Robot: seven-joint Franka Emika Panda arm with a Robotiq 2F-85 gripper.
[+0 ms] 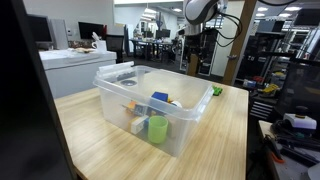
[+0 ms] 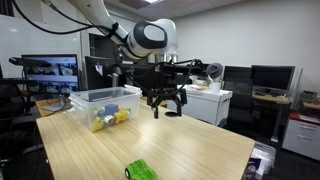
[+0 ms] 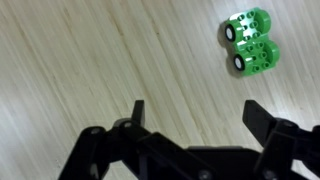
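Note:
My gripper (image 3: 194,113) hangs open above the wooden table (image 3: 90,60), with nothing between its black fingers (image 3: 136,110). In the wrist view a green toy car (image 3: 250,43) stands upright with its wheels showing, up and to the right of the jaws and apart from them. The same green toy (image 2: 141,170) lies near the table's near edge in an exterior view, and at the far table edge as a small green toy (image 1: 216,91) in an exterior view. The gripper (image 2: 165,104) is well above the tabletop, level with the bin.
A clear plastic bin (image 1: 150,105) with several coloured toys inside stands on the table (image 1: 220,130); it shows as a clear bin (image 2: 104,106) at the back left. Desks, monitors (image 2: 50,68) and shelving surround the table.

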